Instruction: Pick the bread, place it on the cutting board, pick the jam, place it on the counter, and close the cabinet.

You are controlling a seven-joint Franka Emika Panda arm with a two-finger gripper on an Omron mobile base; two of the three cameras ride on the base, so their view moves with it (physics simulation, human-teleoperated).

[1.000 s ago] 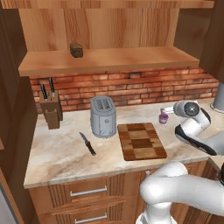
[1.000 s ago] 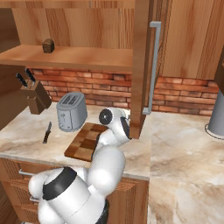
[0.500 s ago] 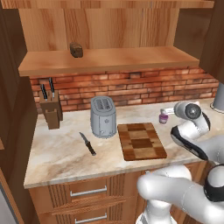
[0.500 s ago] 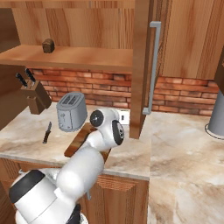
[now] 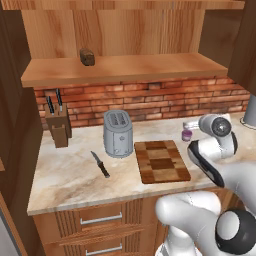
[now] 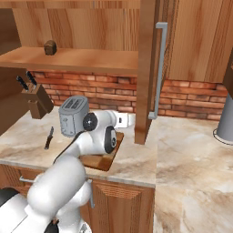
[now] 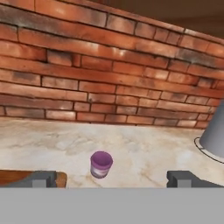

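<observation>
We see the tool (image 7: 111,178) open and empty, near the jam (image 7: 101,164) at the counter's (image 5: 65,175) back edge. The bread (image 5: 87,56) sits on the shelf (image 5: 125,69), seemingly toward its left end; the board (image 5: 161,161) lies bare.

We see the counter (image 5: 65,175) from behind the arm, left and right, both looking down; both share the toaster (image 5: 118,133). Our hand view sits low, probably close, facing the brick wall (image 7: 109,74).
</observation>
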